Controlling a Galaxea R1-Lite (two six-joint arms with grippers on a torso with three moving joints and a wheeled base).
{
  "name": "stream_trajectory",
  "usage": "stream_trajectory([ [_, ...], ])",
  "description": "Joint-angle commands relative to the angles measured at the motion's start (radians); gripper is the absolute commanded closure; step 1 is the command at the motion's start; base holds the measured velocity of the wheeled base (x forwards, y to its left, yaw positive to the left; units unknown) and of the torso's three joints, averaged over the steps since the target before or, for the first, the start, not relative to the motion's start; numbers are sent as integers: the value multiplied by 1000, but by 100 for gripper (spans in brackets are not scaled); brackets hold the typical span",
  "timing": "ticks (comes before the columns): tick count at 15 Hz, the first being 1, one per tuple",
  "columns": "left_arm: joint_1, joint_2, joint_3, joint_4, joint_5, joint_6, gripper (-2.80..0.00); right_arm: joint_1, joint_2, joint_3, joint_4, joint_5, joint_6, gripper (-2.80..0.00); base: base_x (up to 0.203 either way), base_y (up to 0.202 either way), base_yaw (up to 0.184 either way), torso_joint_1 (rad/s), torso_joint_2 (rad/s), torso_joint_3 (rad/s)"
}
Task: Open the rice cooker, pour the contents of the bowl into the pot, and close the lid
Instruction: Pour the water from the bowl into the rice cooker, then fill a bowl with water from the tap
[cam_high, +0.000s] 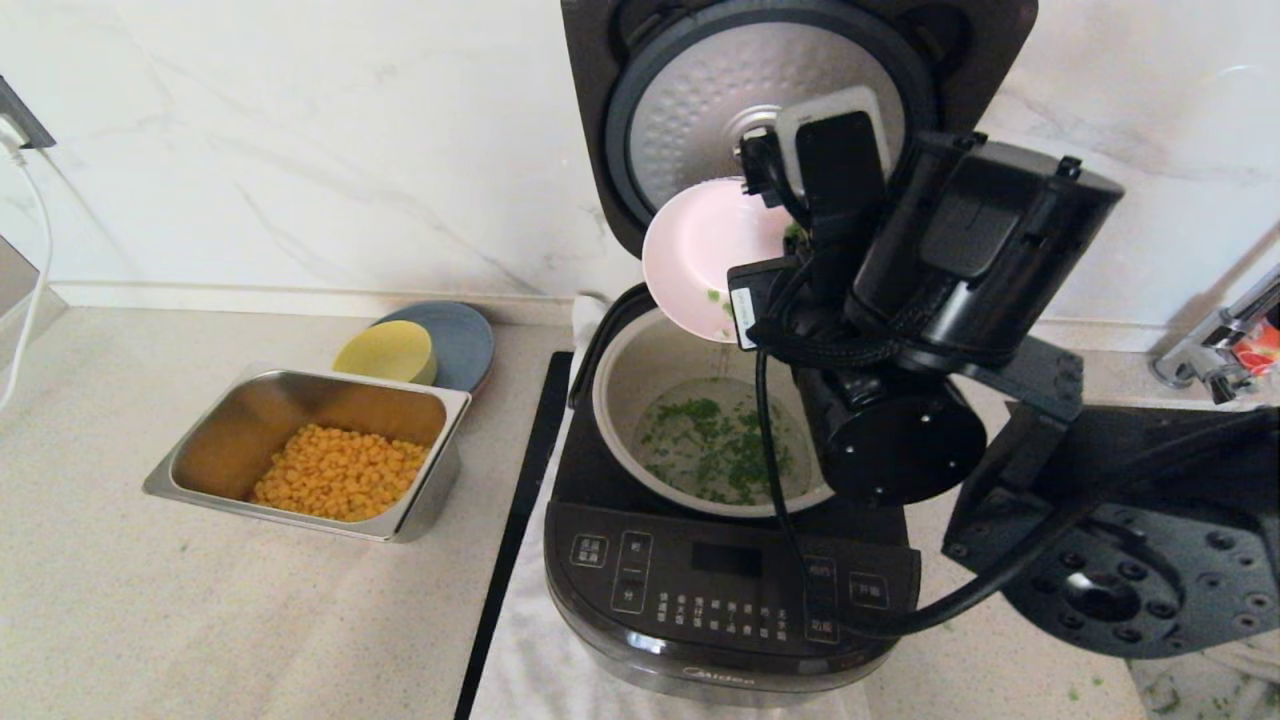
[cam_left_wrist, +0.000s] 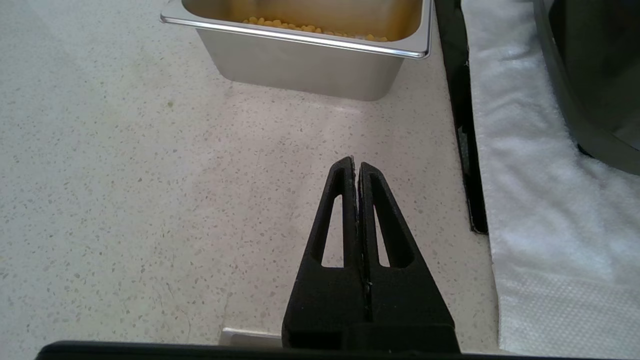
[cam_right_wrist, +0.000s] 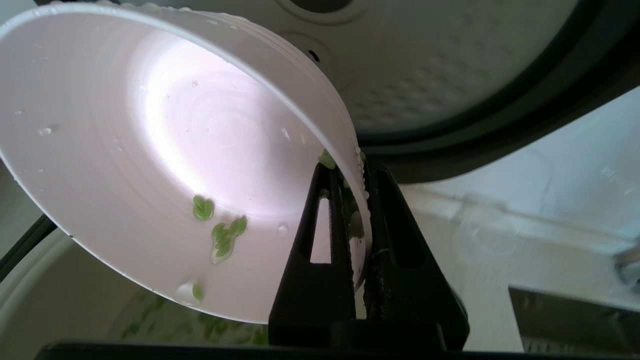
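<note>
Blocking much of the rice cooker (cam_high: 700, 590), the right arm hides part of the pot (cam_high: 640, 380) and the raised lid (cam_high: 700, 90). The wrist view shows the right gripper (cam_right_wrist: 350, 172) pinching the rim of the bowl (cam_right_wrist: 165, 150), tipped steeply above the pot, a few herb bits clinging inside. Beside the cooker, the left gripper (cam_left_wrist: 356, 167) hovers low, fingers pressed together.
</note>
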Motion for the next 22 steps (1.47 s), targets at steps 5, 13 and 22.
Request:
stream_trajectory([
  [5, -2, -2, 1, 0, 1, 0, 0, -49, -221, -291, 1171, 252, 595, 0, 0, 0, 0, 0, 0, 0],
  [13, -2, -2, 0, 0, 1, 0, 0, -571, -490, -286, 1715, 847, 840, 0, 0, 0, 0, 0, 0, 0],
  [22, 0, -2, 0, 0, 1, 0, 0, -1600, -309, -17, 1631, 1316, 652, 0, 0, 0, 0, 0, 0, 0],
])
